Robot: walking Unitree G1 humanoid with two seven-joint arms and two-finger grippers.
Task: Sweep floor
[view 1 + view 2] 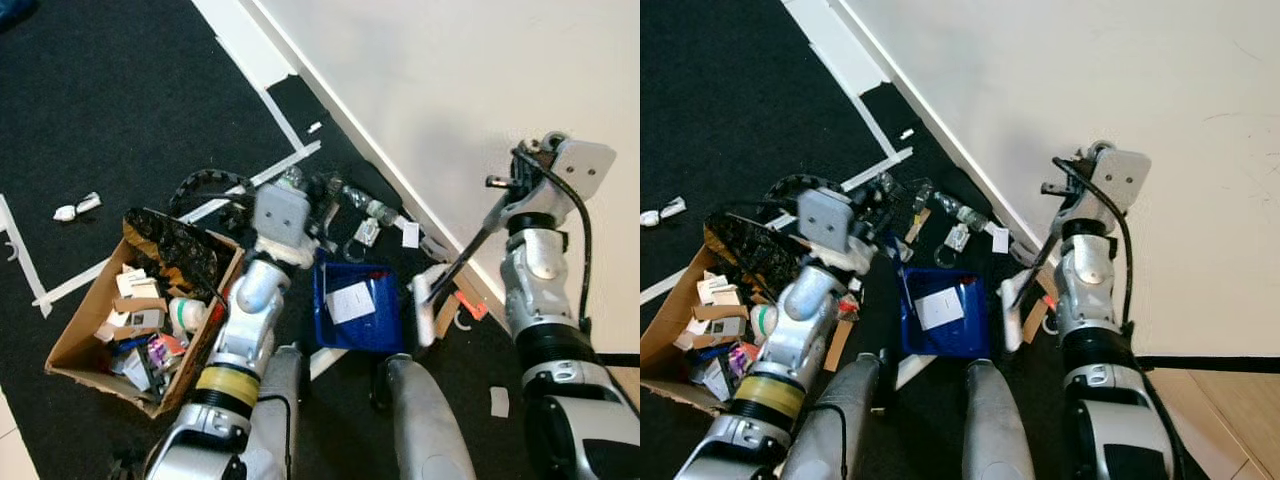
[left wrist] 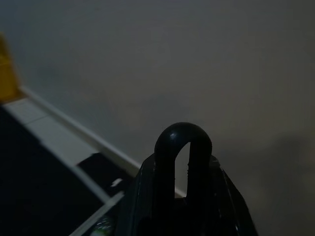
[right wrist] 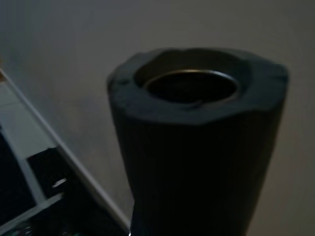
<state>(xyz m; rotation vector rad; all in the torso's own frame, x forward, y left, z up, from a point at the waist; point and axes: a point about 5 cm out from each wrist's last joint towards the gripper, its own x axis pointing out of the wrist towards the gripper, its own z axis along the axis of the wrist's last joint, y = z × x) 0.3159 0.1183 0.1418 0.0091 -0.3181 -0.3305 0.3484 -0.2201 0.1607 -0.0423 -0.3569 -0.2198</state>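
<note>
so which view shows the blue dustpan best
The left eye view: the blue dustpan lies whole on the dark floor with a white paper in it, between the two arms. The right eye view shows it too, a little smaller. The wrist views look at the wall and skirting instead.

My left arm reaches forward and down, wrist bent low ahead of my legs. My right arm reaches forward at my side, wrist raised high. Both sets of jaws are closed on handles.
</note>
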